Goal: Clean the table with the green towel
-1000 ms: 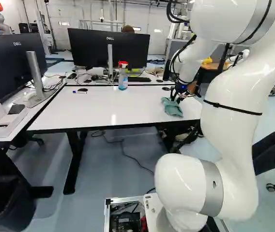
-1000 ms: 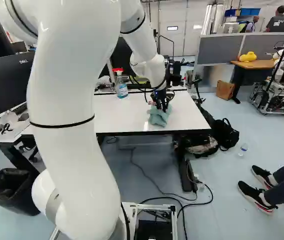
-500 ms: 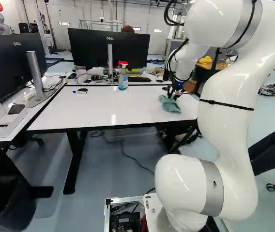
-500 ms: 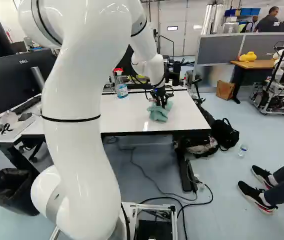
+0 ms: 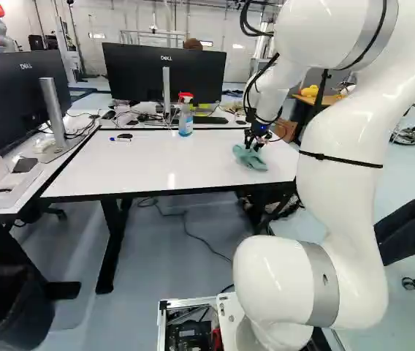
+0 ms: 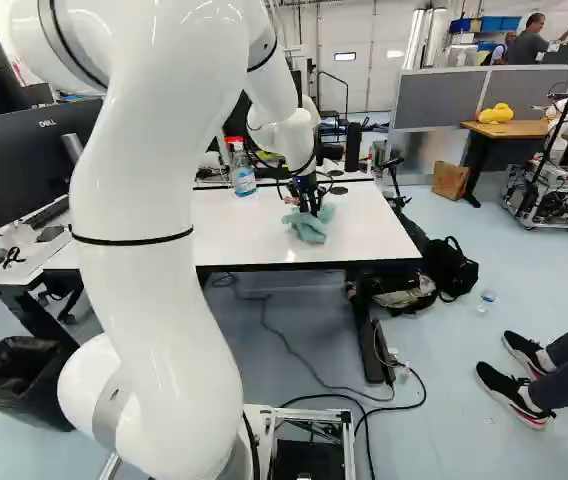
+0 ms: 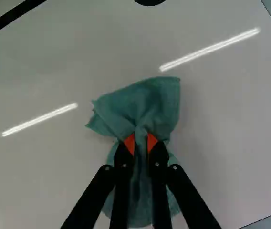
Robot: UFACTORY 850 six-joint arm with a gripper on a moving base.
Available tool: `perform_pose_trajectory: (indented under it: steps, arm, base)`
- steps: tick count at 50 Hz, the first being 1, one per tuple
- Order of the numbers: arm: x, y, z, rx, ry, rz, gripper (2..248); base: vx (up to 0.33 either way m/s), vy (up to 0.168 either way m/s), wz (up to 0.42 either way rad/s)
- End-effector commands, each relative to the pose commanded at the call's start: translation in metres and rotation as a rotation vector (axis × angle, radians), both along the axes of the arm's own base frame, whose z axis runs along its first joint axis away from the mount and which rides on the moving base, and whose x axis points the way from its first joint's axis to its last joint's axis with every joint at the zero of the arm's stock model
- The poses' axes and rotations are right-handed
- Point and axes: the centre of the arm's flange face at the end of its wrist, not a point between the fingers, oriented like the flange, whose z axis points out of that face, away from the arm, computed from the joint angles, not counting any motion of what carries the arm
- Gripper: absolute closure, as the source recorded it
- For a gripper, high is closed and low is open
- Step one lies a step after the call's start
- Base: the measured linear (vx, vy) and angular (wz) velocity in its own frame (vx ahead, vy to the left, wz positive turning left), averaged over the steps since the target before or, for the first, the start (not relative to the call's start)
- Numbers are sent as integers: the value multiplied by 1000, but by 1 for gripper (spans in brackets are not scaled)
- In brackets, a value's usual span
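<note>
Black two-finger end effector (image 6: pixel 310 210) grips green cloth towel (image 7: pixel 147 102), toward right edge of white bench (image 6: pixel 369 230). Only wrist view shows orange pads (image 7: pixel 130 143).

Base views bright | glare spot on table (image 5: pixel 120 172), sheen on arm (image 5: pixel 350 227) | wrist view dimmer, bright streaks across tabletop | faint shadow by cloth (image 7: pixel 147 98), its darkest folds perhaps unreadable

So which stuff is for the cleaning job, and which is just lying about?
For the job:
green towel, pinched in the gripper
white table under it

Just lying about:
pen
black bag
spray bottle, probably, though it might help with cleaning
</note>
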Motion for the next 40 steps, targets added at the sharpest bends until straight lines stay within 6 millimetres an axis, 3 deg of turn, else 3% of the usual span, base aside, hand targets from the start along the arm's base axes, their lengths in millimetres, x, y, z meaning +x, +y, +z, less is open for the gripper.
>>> perform_pose_trajectory:
  steps: [14,40]
  arm:
    - [-2,4,8,-3,-11,6,200]
    - [-24,51,42,-14,-58,78,200]
  base:
    - [0,0,0]
    - [0,0,0]
